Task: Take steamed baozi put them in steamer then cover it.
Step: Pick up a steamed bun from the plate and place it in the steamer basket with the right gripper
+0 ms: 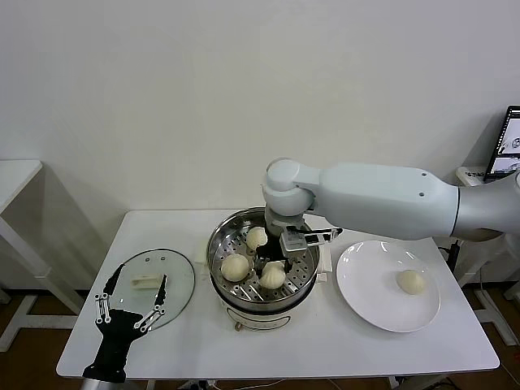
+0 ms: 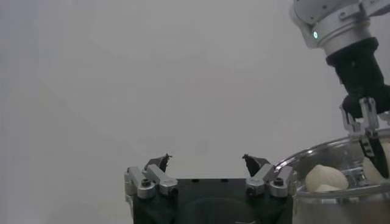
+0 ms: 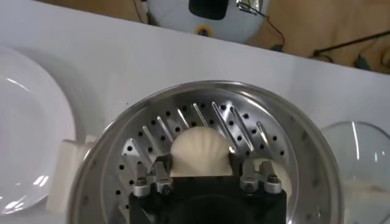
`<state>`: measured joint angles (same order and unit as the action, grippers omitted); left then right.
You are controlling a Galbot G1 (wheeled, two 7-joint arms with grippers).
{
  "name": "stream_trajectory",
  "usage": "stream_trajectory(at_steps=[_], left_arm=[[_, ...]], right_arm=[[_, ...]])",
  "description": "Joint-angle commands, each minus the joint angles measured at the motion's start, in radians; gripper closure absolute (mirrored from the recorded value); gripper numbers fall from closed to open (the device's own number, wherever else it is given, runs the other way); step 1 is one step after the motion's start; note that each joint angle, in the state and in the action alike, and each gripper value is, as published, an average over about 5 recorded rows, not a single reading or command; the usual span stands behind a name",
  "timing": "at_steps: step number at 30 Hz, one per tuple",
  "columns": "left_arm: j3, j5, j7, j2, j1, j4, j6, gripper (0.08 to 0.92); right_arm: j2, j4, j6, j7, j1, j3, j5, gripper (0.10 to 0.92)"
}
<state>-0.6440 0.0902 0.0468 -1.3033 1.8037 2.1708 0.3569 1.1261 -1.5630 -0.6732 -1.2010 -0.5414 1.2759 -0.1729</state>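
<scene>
Nearby, one baozi [image 1: 410, 281] sits on white plate [image 1: 366, 301].

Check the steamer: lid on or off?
Off. The cover lies flat on the table to the left of the open steamer, under the left claw.

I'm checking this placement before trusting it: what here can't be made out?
- Right gripper fingertips: right wrist view, hidden behind its own body; contact with the baozi unclear.
- Steamer base: left wrist view, cut off.
- Fourth baozi: right wrist view, plate cut off.
</scene>
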Motion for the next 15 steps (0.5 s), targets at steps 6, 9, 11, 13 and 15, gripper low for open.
stream_trajectory(at_steps=[6,9,11,13,15], left_arm=[[-0.001,0.002,0.0,0.0,-0.002,-0.011,0.008,0.177],[0.0,0.001,0.0,0.0,-0.004,-0.011,0.008,0.177],[0.001,0.001,0.001,0.0,-0.005,-0.012,0.007,0.177],[0.0,0.001,0.001,0.0,-0.006,-0.012,0.007,0.177],[0.0,0.0,0.001,0.0,-0.006,-0.013,0.007,0.177]], right_arm=[[0.024,0.002,-0.05,0.012,0.038,0.005,-0.056,0.321],[0.025,0.003,-0.051,0.015,0.037,0.004,-0.061,0.289],[0.026,0.003,-0.051,0.017,0.037,0.0,-0.066,0.251],[0.024,0.004,-0.051,0.02,0.035,-0.007,-0.07,0.224],[0.016,0.006,-0.049,0.023,0.031,-0.026,-0.069,0.207]])
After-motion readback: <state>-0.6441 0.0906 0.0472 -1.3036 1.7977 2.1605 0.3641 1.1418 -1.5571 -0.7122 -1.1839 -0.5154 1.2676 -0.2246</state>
